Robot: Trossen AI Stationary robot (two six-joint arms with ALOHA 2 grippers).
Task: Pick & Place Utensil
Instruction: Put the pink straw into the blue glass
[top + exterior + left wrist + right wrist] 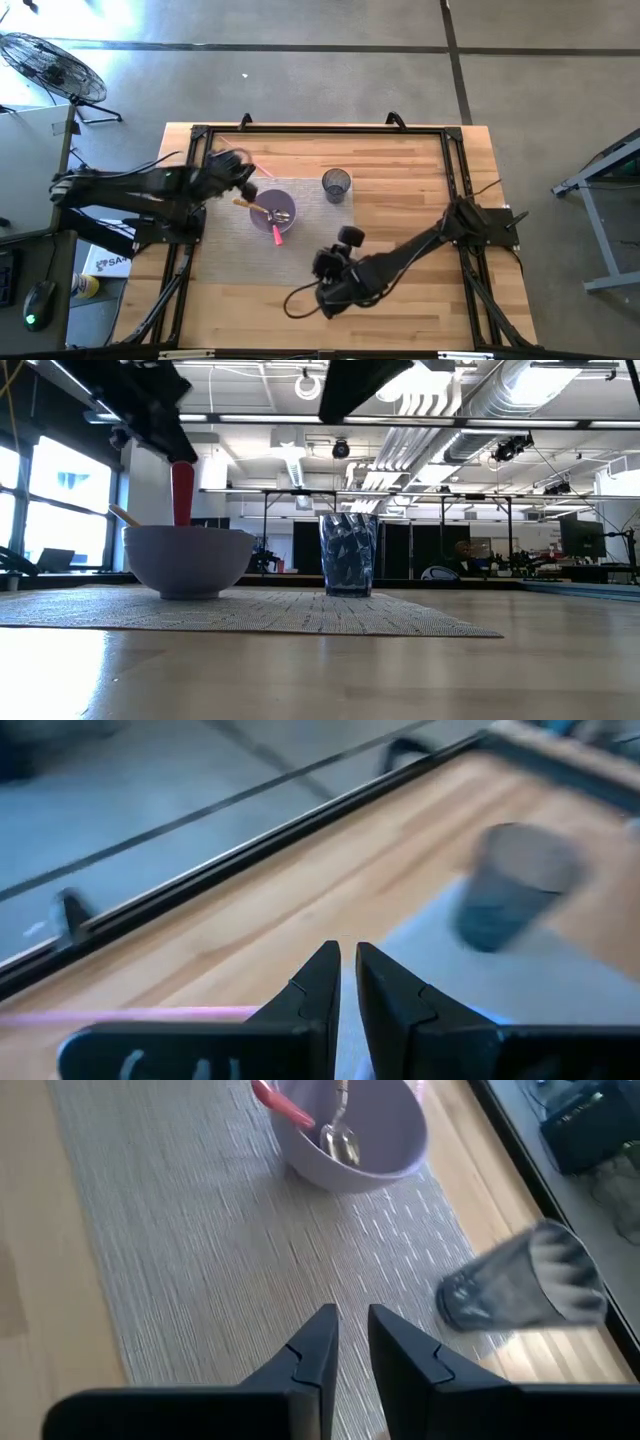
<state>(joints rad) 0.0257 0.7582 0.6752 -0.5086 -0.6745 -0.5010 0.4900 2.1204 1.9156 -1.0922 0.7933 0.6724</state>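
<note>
A lavender bowl [275,210] [188,560] [350,1140] stands on a grey woven mat [225,235] [200,1260]. In it lean a red-pink utensil [277,235] [182,490] [282,1107] and a metal spoon [340,1135] with a wooden handle [248,205]. A bluish glass [337,185] [350,555] [515,885] [525,1285] stands upright on the mat's far right corner. My left gripper [243,175] [347,965] is shut, raised by the bowl's far left side. My right gripper [338,247] [350,1330] is slightly open above the mat's near right part. My left gripper is shut beside a pink strip [130,1012] [264,173] that runs out from behind one finger. The finger hides where they meet, so I cannot tell whether it touches the strip.
A black frame [320,128] runs round the wooden table top [400,200]. A cable [300,300] loops out from the right arm's wrist. Bare wood lies right of the mat. A fan [55,65] stands on the floor beyond the left far corner.
</note>
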